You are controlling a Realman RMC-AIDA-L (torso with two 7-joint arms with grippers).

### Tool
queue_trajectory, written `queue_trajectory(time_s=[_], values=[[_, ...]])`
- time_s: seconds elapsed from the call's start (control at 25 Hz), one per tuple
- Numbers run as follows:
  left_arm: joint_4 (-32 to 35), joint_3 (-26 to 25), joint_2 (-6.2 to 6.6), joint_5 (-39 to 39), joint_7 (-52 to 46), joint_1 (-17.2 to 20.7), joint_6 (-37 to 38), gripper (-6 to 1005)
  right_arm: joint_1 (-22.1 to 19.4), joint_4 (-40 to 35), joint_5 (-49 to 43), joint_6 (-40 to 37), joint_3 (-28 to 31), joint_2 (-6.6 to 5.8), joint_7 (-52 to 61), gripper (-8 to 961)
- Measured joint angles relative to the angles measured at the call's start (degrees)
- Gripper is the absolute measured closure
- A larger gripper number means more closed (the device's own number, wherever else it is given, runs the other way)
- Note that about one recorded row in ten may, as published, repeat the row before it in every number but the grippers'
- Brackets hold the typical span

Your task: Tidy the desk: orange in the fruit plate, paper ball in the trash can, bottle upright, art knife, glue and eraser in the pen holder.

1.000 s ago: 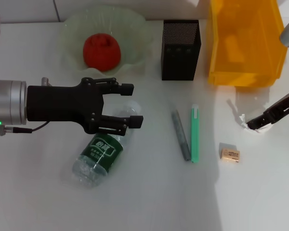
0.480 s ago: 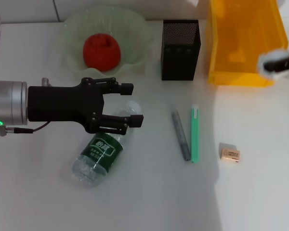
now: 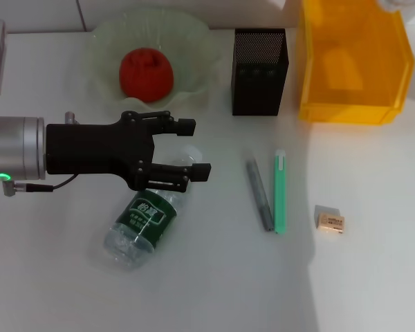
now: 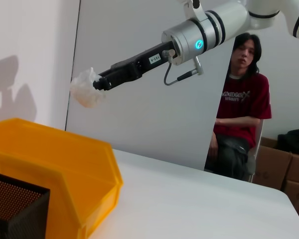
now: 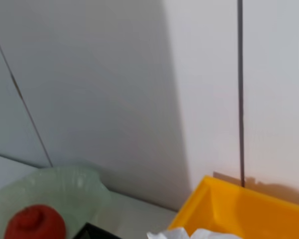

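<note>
The bottle [image 3: 142,221] lies on its side on the desk [image 3: 214,290]. My left gripper [image 3: 196,148] is open and hovers over its cap end, the cap showing between its fingers. The orange [image 3: 145,72] sits in the fruit plate [image 3: 194,41]. My right gripper [image 4: 97,83], out of the head view, is opening to release the paper ball [image 4: 86,88], still at its fingers in the air above the trash can [image 4: 65,164]. The ball's top [image 5: 189,234] shows in the right wrist view over the trash can [image 5: 239,209]. The eraser [image 3: 330,220] lies at the right.
A grey slim stick [image 3: 259,194] and a green slim stick [image 3: 280,191] lie side by side mid-desk. The pen holder [image 3: 259,69] stands between the fruit plate and the trash can [image 3: 353,62]. A seated person [image 4: 239,129] is behind the desk.
My right gripper lifted the paper ball off the desk, up and back over the trash can, and left the head view. My left gripper edged slightly right over the bottle.
</note>
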Motion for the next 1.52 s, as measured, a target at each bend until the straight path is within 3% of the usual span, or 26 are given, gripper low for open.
queue_trajectory(time_s=[0.24,0.4,0.44,0.48,0.52,0.56,0.64,0.68,0.72,0.8,0.84,0.88,0.92,1.0,1.04,1.24,1.52], values=[[0.07,-0.01,-0.19,0.0,-0.53,0.16,-0.87,139,-0.62,2.12,4.25,1.16,0.14,-0.39,-2.53,302],[0.76,-0.25,-0.15,0.01,-1.59,0.15,-1.07,139,-2.72,-0.02,7.23,0.3,0.21,-0.03,-3.26,171],[2.35,-0.6,0.05,0.03,-4.32,0.0,-1.3,139,-5.26,-2.46,11.16,-1.44,0.23,0.53,-4.77,138],[2.35,-0.6,0.05,0.03,-4.32,0.0,-1.3,139,-5.26,-2.46,11.16,-1.44,0.23,0.53,-4.77,138],[3.46,-0.62,0.14,0.35,-6.15,-0.07,-1.45,139,-9.01,-4.73,17.39,-5.0,0.25,1.18,-7.42,138],[5.05,-0.65,0.37,0.88,-8.7,-0.22,-1.74,139,-9.01,-4.73,17.39,-5.0,0.25,1.18,-7.42,138],[11.26,-0.43,0.71,6.53,-18.83,-1.38,-2.38,139,-15.44,-5.21,26.05,-14.21,0.29,1.51,-14.28,139],[11.26,-0.43,0.71,6.53,-18.83,-1.38,-2.38,139,-15.44,-5.21,26.05,-14.21,0.29,1.51,-14.28,139],[16.88,-0.16,0.41,12.12,-27.57,-2.69,-2.5,139,-17.27,-4.69,27.25,-17.68,0.26,1.72,-16.83,139],[20.0,0.02,-0.2,15.37,-32.18,-3.71,-2.51,139,-20.69,-2.92,28.44,-23.64,0.44,2.39,-22.27,139],[24.88,1.07,-1.29,21.49,-39.38,-5.95,-2.55,139,-23.89,0.91,28.4,-26.71,0.77,3.6,-28.32,139],[24.88,1.07,-1.29,21.49,-39.38,-5.95,-2.55,139,-23.89,0.91,28.4,-26.71,0.77,3.6,-28.32,139],[26.39,2.63,-1.63,24.4,-42.91,-7.15,-2.67,139,-25.93,5.7,28.28,-27.83,0.94,4.27,-34.01,138],[28.36,7.54,-1.81,29.76,-51.36,-10.05,-3.51,139,-26.76,8.84,28.29,-28.17,0.96,4.41,-36.67,138],[28.43,9.97,-1.84,32.28,-55.57,-11.53,-4.38,139,-27.36,13.73,28.34,-28.32,1.02,4.26,-39.71,138],[26.52,21.3,-2.36,40.27,-71.32,-16.7,-9.17,139,-26.87,23.76,28.12,-28.02,1.14,3.47,-44.61,139],[24.67,27.41,-2.4,41.68,-77.55,-16.96,-13.46,139,-26.2,26.85,27.79,-27.77,0.79,3.35,-46.56,139]])
